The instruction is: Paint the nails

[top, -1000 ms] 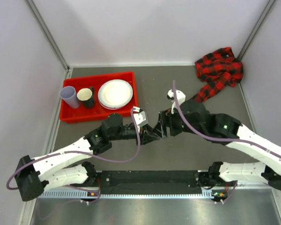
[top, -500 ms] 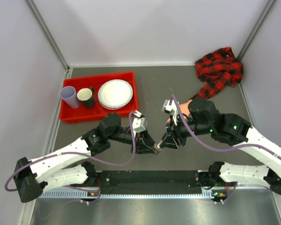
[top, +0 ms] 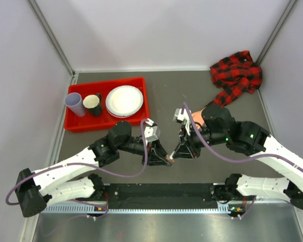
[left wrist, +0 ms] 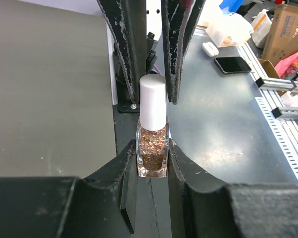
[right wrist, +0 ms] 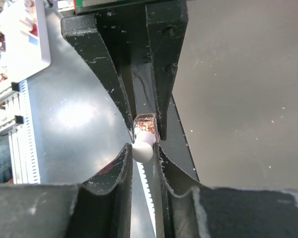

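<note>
A small clear polish bottle [left wrist: 152,148] of copper glitter with a white cap [left wrist: 153,101] stands upright in my left gripper [left wrist: 152,147], which is shut on its glass body. My right gripper [right wrist: 143,147] is shut on the cap [right wrist: 142,147], a pad touching each side. Seen from above, the two grippers [top: 166,160] [top: 178,155] meet tip to tip near the front rail. The red-and-black plaid sleeve [top: 236,75] lies at the back right. A peach bit of the mannequin hand [top: 201,110] shows behind my right arm; the nails are hidden.
A red tray [top: 78,126] at the back left holds a lilac cup [top: 74,103], a dark mug [top: 92,104] and a white plate [top: 124,100]. The black rail [top: 161,191] and metal ledge run along the near edge. Grey walls close in both sides.
Both grippers came toward the near edge with the bottle between them. My right gripper's fingers closed from wide apart onto the white cap. The left grip stayed the same.
</note>
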Controlling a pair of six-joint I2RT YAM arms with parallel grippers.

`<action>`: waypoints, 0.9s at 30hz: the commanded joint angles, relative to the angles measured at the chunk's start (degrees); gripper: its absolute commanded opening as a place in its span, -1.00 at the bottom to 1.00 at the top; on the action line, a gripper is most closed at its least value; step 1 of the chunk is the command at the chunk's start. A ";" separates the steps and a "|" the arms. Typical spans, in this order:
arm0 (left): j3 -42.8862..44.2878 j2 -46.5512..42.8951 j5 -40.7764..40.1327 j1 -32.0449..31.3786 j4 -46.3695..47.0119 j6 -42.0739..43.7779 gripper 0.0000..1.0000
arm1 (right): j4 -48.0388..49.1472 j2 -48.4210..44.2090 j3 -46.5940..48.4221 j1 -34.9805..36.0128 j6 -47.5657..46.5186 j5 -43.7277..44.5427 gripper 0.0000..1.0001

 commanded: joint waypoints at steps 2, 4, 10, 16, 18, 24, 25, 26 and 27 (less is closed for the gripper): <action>3.55 0.64 -6.97 0.08 1.92 1.90 -1.00 | 3.22 1.50 1.04 -0.25 0.35 0.46 -1.00; 4.25 0.72 -14.07 0.08 0.51 2.78 -1.00 | 4.62 1.59 0.25 -0.25 1.84 3.09 -1.00; 4.95 2.83 -42.00 -0.01 -0.38 7.52 -1.00 | 5.70 3.78 -3.35 0.53 24.12 26.61 -1.00; 1.18 3.27 -46.10 -0.01 8.67 8.76 -1.00 | 6.03 5.97 -2.13 10.64 44.65 52.94 -1.00; 1.00 3.36 -45.05 -0.01 8.77 8.50 -1.00 | 3.93 9.04 1.29 11.96 44.65 54.69 -1.00; 0.21 2.05 -35.39 -0.01 5.70 8.24 -1.00 | 6.29 8.45 1.13 12.49 37.99 50.48 -0.86; -0.14 0.82 -33.80 -0.01 5.52 7.36 -1.00 | 7.17 6.79 1.04 12.49 35.45 49.43 -0.73; -0.84 0.12 -32.40 -0.01 4.82 6.83 -1.00 | 7.79 6.08 1.12 12.49 30.11 47.42 -0.43; -1.19 -0.50 -28.73 -0.01 4.38 6.65 -1.00 | 7.62 5.20 1.30 12.49 27.97 46.71 -0.22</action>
